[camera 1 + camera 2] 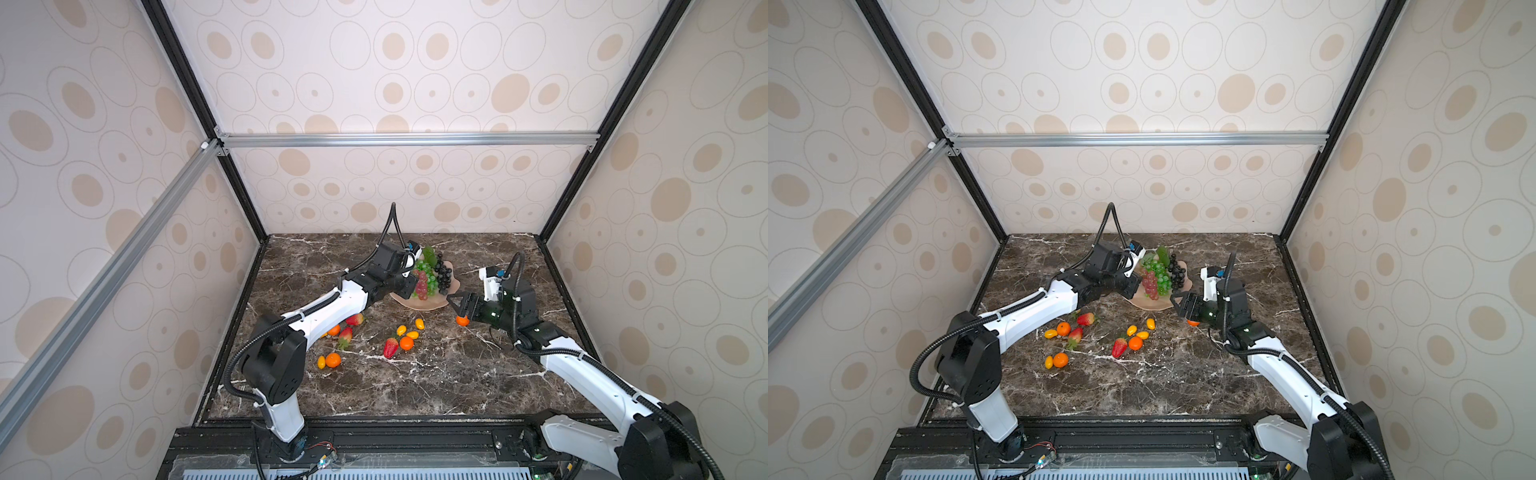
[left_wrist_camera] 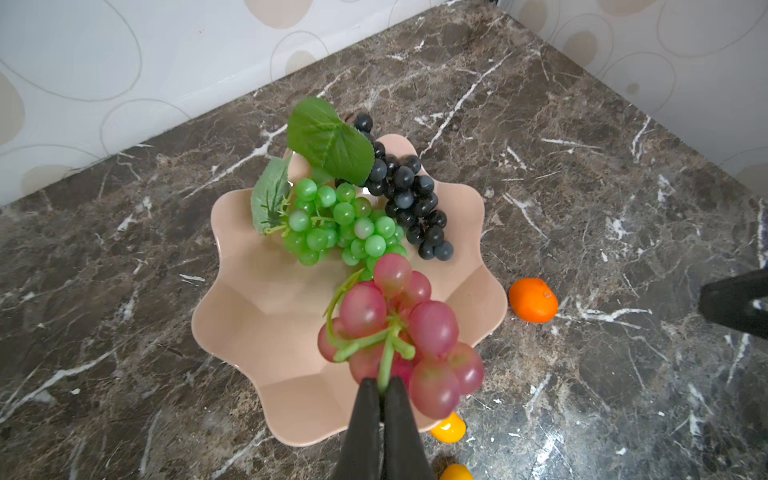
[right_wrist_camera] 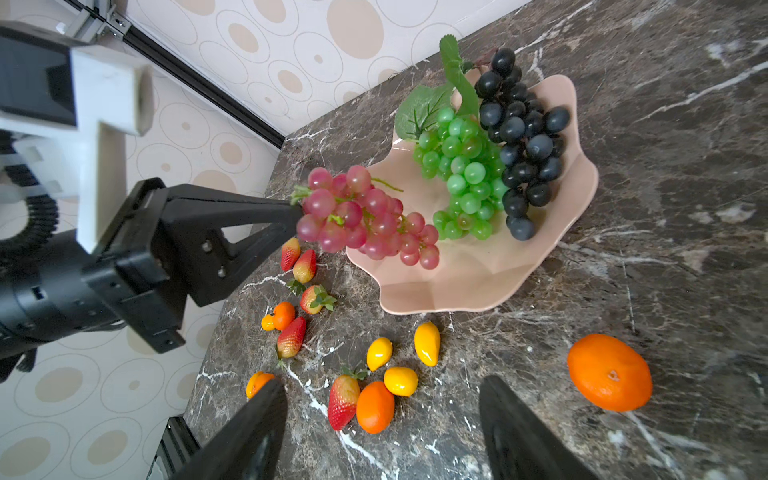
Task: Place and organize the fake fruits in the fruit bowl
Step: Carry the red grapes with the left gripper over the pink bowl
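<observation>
The red grapes (image 2: pixel 395 332) are held over the near rim of the bowl (image 2: pixel 257 307). Their long axis is pointed from the left tool (image 2: pixel 384 399) toward the bowl's bare middle. That tool is clamped on the stem (image 2: pixel 386 361). The berries are seen to be glossy and translucent. Green grapes (image 2: pixel 340 224) and black grapes (image 2: pixel 411 195) are laid in the bowl's far half. The right tool (image 3: pixel 382 386) is spread apart near a tangerine (image 3: pixel 609 372), which is set on the counter (image 2: pixel 582 208) just beside the bowl.
</observation>
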{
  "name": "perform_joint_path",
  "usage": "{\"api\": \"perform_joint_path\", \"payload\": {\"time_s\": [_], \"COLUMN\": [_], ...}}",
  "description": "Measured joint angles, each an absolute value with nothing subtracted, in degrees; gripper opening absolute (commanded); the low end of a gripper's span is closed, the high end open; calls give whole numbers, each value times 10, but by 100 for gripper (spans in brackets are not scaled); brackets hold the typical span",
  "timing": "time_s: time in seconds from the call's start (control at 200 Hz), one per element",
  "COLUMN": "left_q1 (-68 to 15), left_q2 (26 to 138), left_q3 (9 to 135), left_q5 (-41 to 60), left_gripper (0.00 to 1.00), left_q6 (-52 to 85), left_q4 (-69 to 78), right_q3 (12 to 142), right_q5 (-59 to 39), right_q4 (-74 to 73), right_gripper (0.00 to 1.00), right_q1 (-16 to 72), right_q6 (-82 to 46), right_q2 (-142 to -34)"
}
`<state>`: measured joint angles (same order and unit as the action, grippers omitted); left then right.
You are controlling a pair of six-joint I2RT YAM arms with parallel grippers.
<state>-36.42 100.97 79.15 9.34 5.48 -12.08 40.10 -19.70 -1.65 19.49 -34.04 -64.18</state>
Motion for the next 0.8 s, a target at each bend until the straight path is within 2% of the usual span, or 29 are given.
{"api": "perform_joint_path", "payload": {"time_s": [0.8], "left_q1": [-322], "left_q2": [1104], "left_q3": [851], "left_q5": [72], "left_gripper": [0], "left_q6": [57], "left_q4": [-81], "right_q3": [398], "right_q5": [-195], "right_q4": [-5], "right_gripper": [75], "right_q1": [195], "right_q6": [-336], "right_q2": [-642]}}
